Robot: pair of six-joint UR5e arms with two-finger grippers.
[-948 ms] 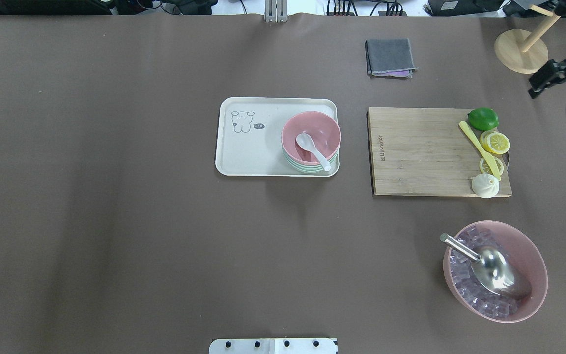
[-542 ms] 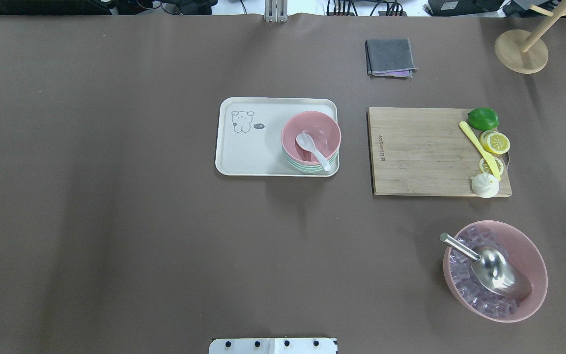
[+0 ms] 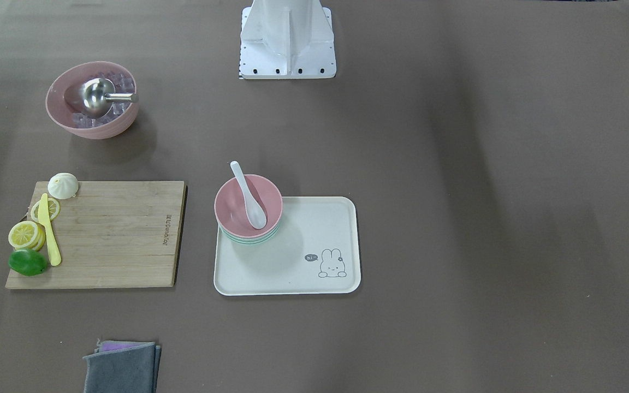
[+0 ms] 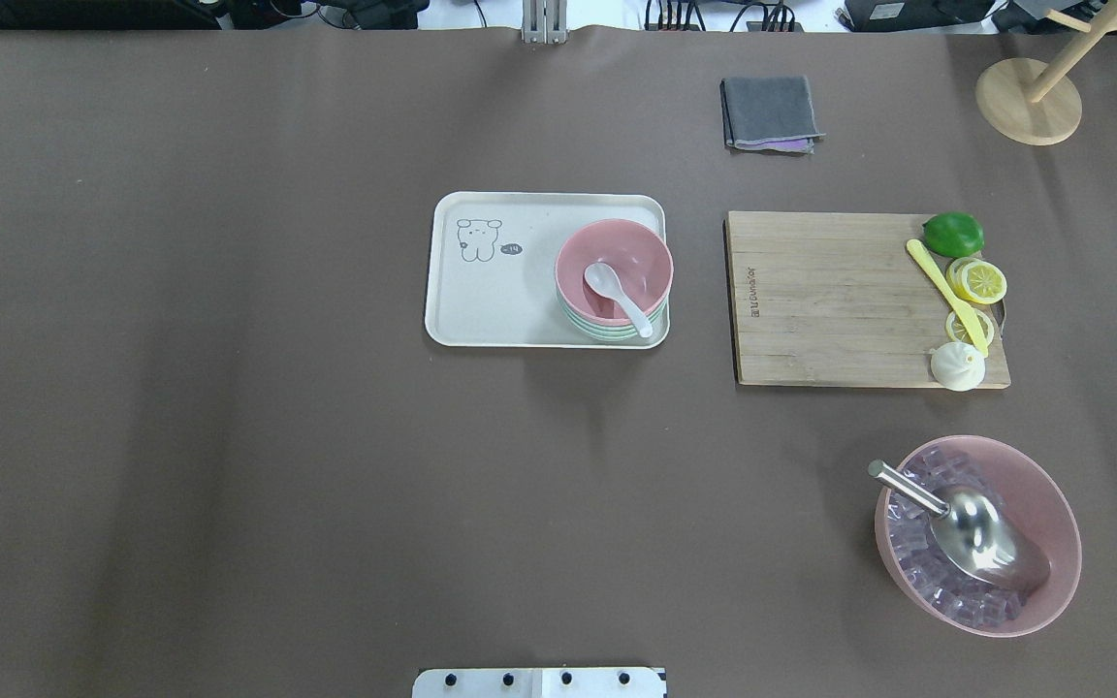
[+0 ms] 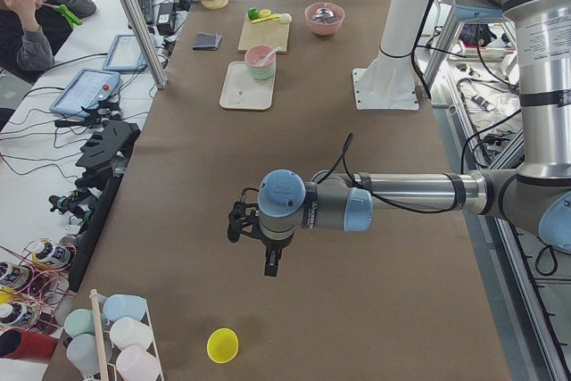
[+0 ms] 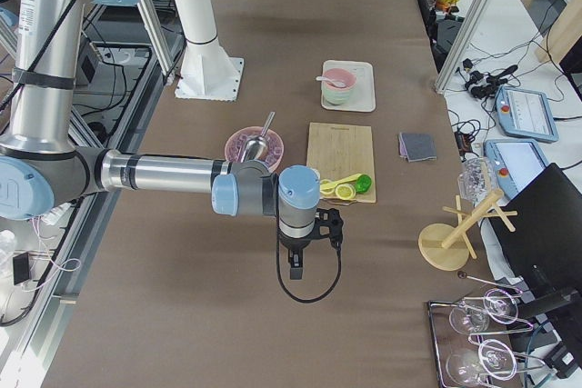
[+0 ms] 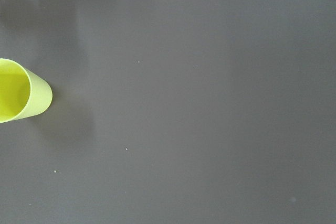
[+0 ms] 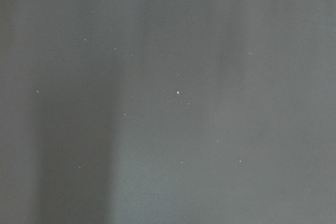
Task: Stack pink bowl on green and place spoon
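A pink bowl [image 4: 638, 254] sits nested on a green bowl [image 4: 617, 334] at the right end of a white tray [image 4: 491, 301]. A white spoon [image 4: 617, 296] lies in the pink bowl, its handle over the rim. The stack also shows in the front-facing view, with the pink bowl [image 3: 233, 206], spoon [image 3: 249, 199] and tray [image 3: 292, 262]. My left gripper [image 5: 270, 263] shows only in the exterior left view, far from the tray. My right gripper [image 6: 296, 268] shows only in the exterior right view, away from the tray. I cannot tell whether either is open or shut.
A wooden cutting board [image 4: 811, 301] with a lime, lemon slices, a yellow knife and a bun lies right of the tray. A large pink bowl [image 4: 1048, 485] holds ice cubes and a metal scoop. A grey cloth [image 4: 770, 111] and wooden stand [image 4: 1024, 102] are at the back. A yellow cup [image 7: 21, 95] stands near my left gripper.
The right arm, seen at the overhead view's top right edge 0.9 s ago, has moved out of that view. The bowls and spoon have not moved.
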